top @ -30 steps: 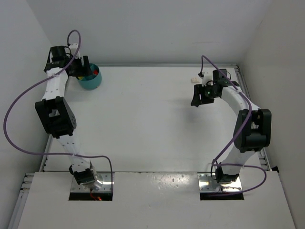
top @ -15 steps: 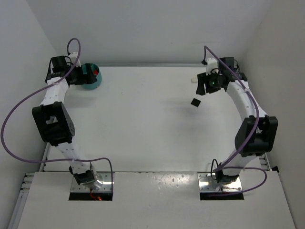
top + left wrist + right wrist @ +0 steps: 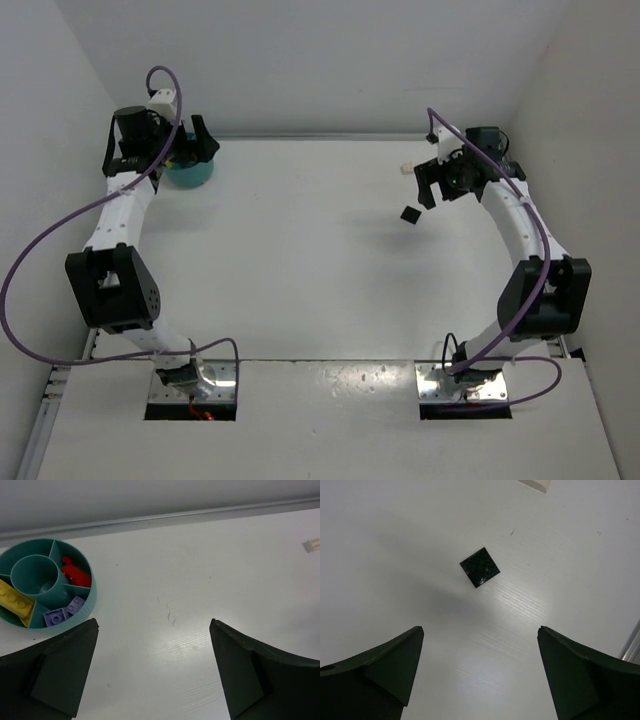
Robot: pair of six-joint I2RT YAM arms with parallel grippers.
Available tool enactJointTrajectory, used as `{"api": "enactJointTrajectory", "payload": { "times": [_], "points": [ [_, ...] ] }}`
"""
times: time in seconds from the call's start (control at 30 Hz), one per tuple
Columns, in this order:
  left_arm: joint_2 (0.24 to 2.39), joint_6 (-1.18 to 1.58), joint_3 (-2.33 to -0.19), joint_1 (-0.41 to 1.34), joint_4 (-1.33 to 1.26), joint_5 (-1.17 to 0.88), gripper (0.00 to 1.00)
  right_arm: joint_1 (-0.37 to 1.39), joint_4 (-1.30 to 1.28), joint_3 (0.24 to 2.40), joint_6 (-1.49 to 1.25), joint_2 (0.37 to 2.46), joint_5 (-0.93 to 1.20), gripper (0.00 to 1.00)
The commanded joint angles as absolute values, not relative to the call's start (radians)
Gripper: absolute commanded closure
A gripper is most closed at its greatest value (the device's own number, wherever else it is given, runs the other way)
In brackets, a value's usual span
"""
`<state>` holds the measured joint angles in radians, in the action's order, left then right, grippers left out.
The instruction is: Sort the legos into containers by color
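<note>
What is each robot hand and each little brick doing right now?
left gripper: open, empty.
right gripper: open, empty.
black lego: loose on the table.
cream lego: loose on the table.
bowl: upright; yellow lego, red legos, purple legos in separate compartments.

left hand (image 3: pixel 154 625) spread wide, right hand (image 3: pixel 480 630) likewise

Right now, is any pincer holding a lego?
No. The left pincer and right pincer are both open and empty; the black lego lies loose on the table.
</note>
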<state>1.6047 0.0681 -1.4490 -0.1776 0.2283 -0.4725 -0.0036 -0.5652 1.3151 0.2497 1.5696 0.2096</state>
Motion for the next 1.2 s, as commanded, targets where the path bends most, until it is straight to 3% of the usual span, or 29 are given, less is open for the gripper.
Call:
{"api": "enactJointTrajectory", "payload": {
  "times": [0.0, 0.57, 1.17],
  "points": [
    [1.676, 0.160, -1.480, -0.176, 0.172, -0.463, 0.00, -0.005, -0.636, 1.413, 0.232, 1.630, 0.275, 0.02],
    [1.920, 0.189, -1.585, -0.221, 0.140, -0.428, 0.00, -0.005, -0.713, 1.549, 0.245, 1.804, 0.198, 0.01],
    [2.006, 0.161, -1.643, -0.259, 0.158, -0.397, 0.00, -0.005, -0.713, 1.621, 0.255, 1.882, 0.170, 0.01]
  ]
}}
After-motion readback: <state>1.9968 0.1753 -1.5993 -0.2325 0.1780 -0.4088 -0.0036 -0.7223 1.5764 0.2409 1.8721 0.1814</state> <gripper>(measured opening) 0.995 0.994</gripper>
